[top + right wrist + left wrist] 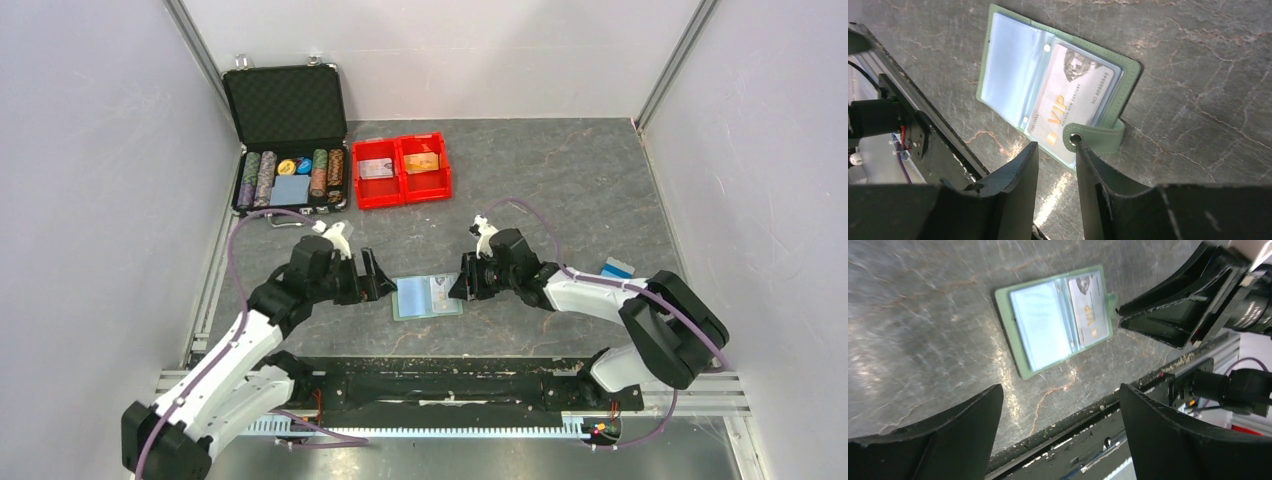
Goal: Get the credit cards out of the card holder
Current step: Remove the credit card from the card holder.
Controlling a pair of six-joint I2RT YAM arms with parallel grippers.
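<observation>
The grey-green card holder (427, 297) lies open and flat near the table's front edge. It also shows in the left wrist view (1020, 347) and the right wrist view (1013, 75). Its right clear pocket holds a whitish-grey printed credit card (1073, 95), which the left wrist view also shows (1090, 307). The left pocket looks empty. My left gripper (383, 281) is wide open and empty, just left of the holder (1060, 390). My right gripper (459, 283) stands at the holder's right edge, jaws a narrow gap apart with nothing between them (1058, 145). One fingertip (1083, 150) is at the snap tab (1100, 139).
A red two-compartment bin (402, 196) at the back holds a whitish card (376, 168) and an orange card (422, 163). An open black poker-chip case (288, 140) stands at the back left. A small blue-and-white item (616, 268) lies at the right. The black rail (1128, 390) runs just below the holder.
</observation>
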